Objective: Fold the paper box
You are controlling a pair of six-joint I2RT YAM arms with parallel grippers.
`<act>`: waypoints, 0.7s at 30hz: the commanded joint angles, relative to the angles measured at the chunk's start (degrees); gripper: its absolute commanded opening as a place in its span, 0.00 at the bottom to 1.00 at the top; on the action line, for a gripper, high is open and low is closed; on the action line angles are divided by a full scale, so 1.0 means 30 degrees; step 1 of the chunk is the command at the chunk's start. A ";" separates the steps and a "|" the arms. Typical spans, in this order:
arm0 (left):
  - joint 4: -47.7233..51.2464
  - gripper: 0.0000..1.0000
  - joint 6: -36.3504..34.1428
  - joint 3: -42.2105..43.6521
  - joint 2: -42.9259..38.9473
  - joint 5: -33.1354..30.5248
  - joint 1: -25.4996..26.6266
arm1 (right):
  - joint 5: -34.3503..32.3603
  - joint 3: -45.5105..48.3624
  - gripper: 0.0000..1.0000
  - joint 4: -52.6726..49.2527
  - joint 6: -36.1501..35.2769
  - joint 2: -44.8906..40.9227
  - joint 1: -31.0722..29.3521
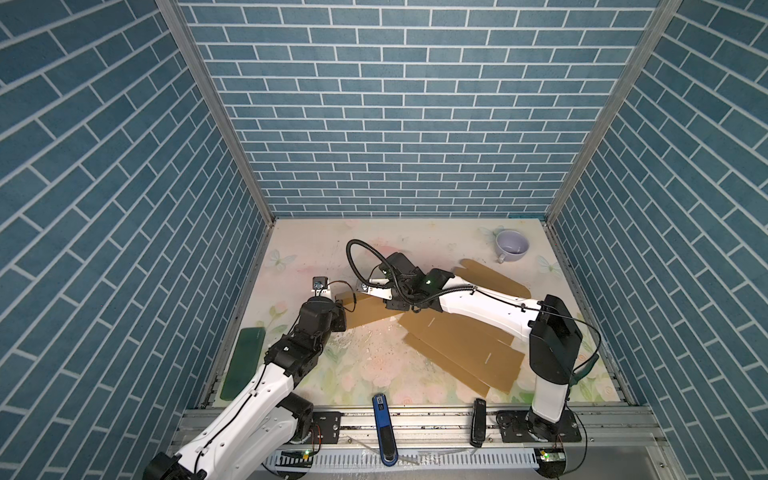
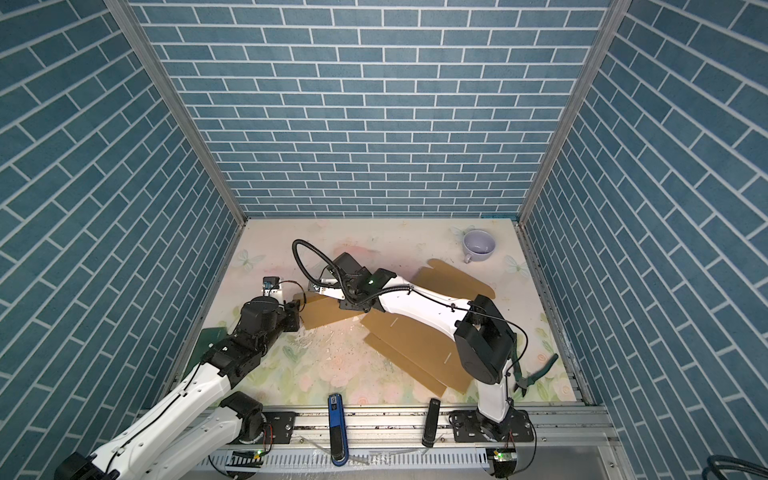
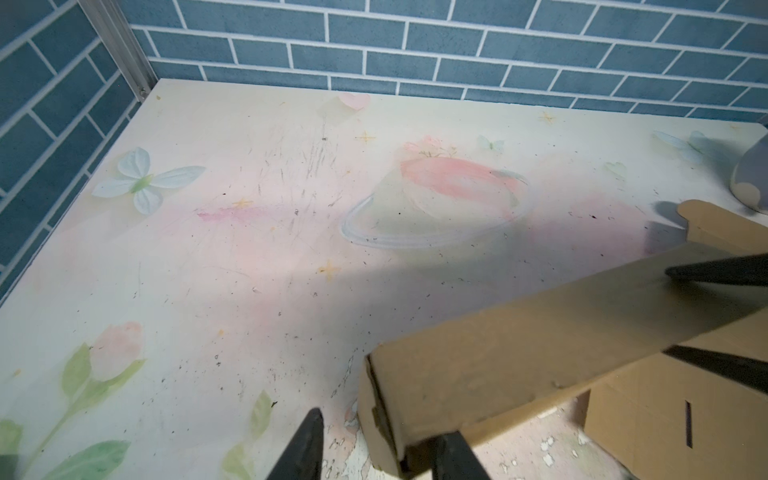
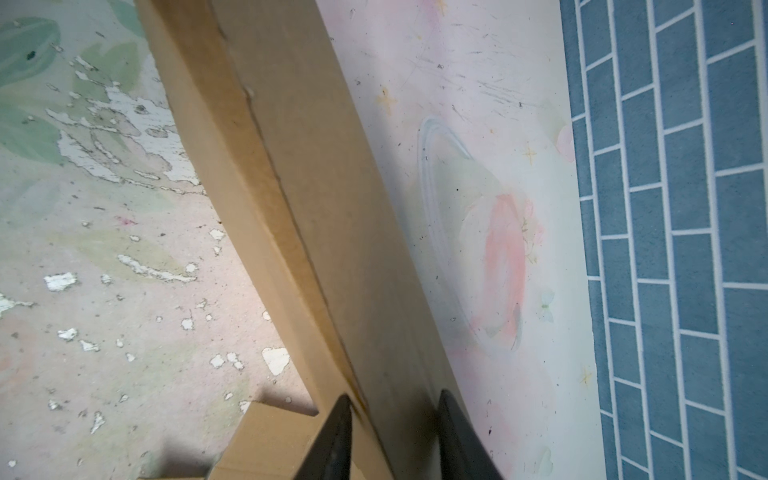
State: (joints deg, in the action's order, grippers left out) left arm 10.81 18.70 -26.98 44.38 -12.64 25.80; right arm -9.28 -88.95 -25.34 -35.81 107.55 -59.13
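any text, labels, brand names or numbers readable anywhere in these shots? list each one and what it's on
No text can be read in any view.
blue tool on the front rail: a pale mark near its far end, too small and blurred to read.
black tool beside it: no marking that can be made out.
paper box: plain brown card, only slits, no print.
mug: plain, no lettering.

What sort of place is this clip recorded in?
Most likely a lab test cell, not a real room: brick-print panels held in aluminium framing, a front mounting rail for the arms, and a worn floral tabletop.
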 commanded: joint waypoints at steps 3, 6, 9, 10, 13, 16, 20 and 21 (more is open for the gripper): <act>0.1700 0.48 -0.0024 0.0836 -0.0693 0.1773 0.0237 | 0.0695 -0.0556 0.32 -0.0657 0.0908 0.0933 -0.0137; 0.1837 0.51 0.0037 0.1058 -0.1323 0.2112 0.0222 | 0.0766 -0.0668 0.32 -0.0707 0.0927 0.0977 -0.0108; 0.2213 0.53 0.0248 0.1155 -0.1945 0.2322 0.0231 | 0.0777 -0.0784 0.32 -0.0773 0.0989 0.1039 -0.0122; 0.2441 0.53 0.0344 0.1164 -0.2180 0.2366 0.0225 | 0.0806 -0.0813 0.31 -0.0810 0.1009 0.1065 -0.0092; 0.3190 0.54 0.0776 0.1088 -0.3400 0.2262 0.0235 | 0.0892 -0.0849 0.31 -0.0843 0.1062 0.1094 -0.0123; 0.4013 0.60 0.1431 0.0566 -0.4667 0.1352 0.0195 | 0.0885 -0.0822 0.30 -0.0935 0.1125 0.1116 -0.0122; 0.4739 0.73 0.1948 -0.0745 -0.5246 0.0517 -0.0261 | 0.0925 -0.0674 0.29 -0.0956 0.1171 0.1065 -0.0111; 0.4747 0.76 0.1969 -0.1050 -0.5172 0.0469 -0.0430 | 0.0961 -0.0632 0.29 -0.0960 0.1207 0.1039 -0.0122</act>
State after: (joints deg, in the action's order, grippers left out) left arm 23.05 23.05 -26.74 29.12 -8.88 25.47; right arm -8.51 -90.37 -24.82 -34.26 108.75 -59.18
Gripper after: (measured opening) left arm 0.745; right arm 0.293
